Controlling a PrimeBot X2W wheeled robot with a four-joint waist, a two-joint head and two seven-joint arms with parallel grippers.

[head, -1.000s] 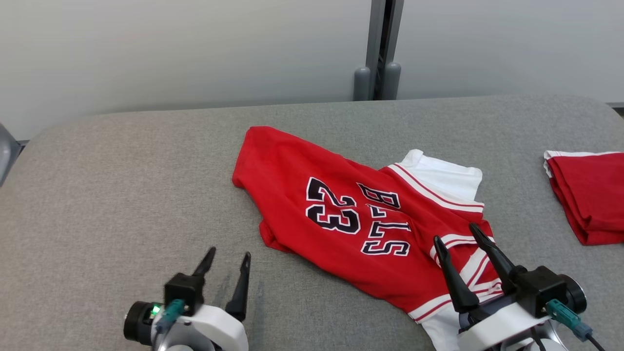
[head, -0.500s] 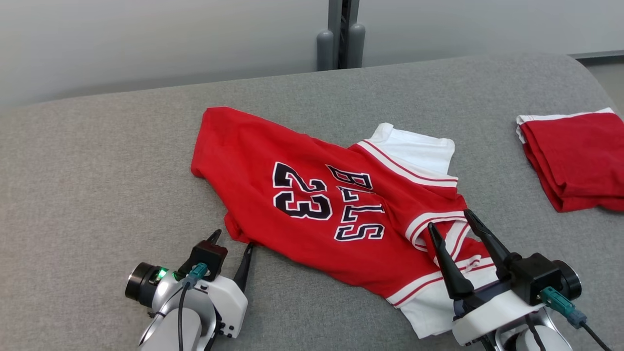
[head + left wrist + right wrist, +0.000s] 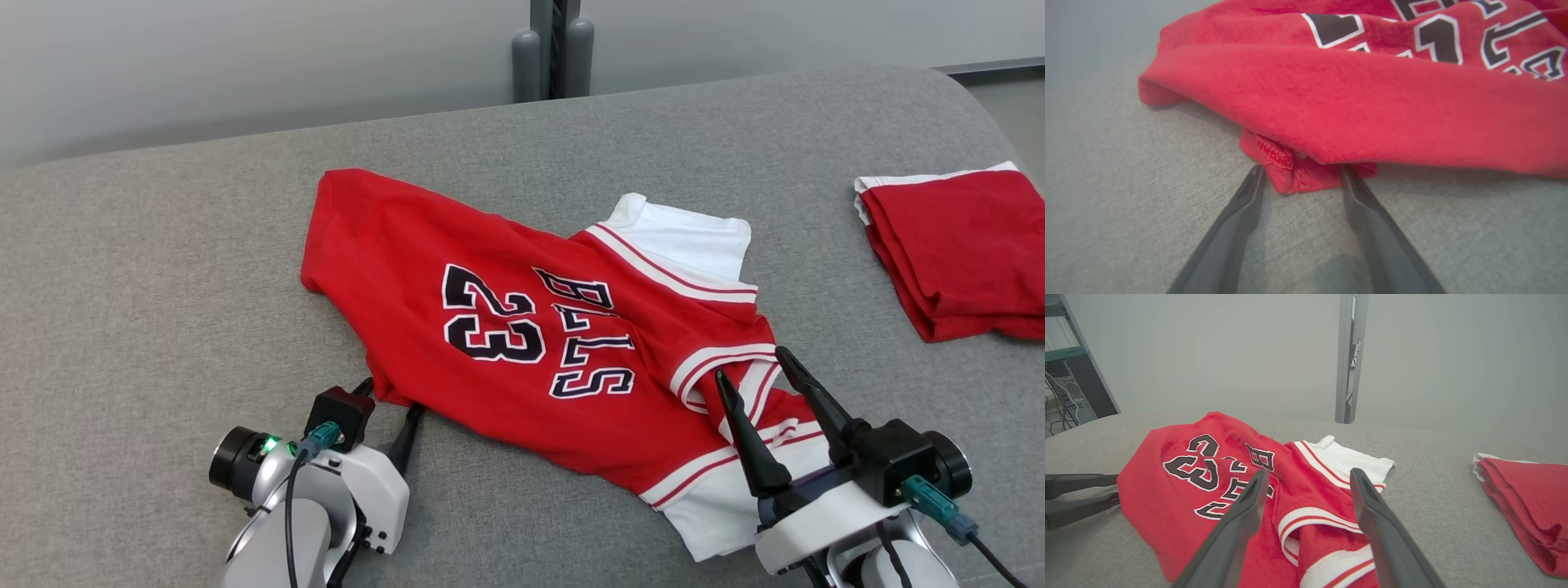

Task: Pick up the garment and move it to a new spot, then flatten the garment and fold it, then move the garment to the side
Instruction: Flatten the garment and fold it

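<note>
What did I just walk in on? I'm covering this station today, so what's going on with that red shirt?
The robot seems about to pick up the crumpled red jersey on the grey table. Its left gripper sits low at a hem corner, jaws open either side of it. The right gripper hovers open over the white-striped end, holding nothing. Another red garment lies folded to the right.
</note>
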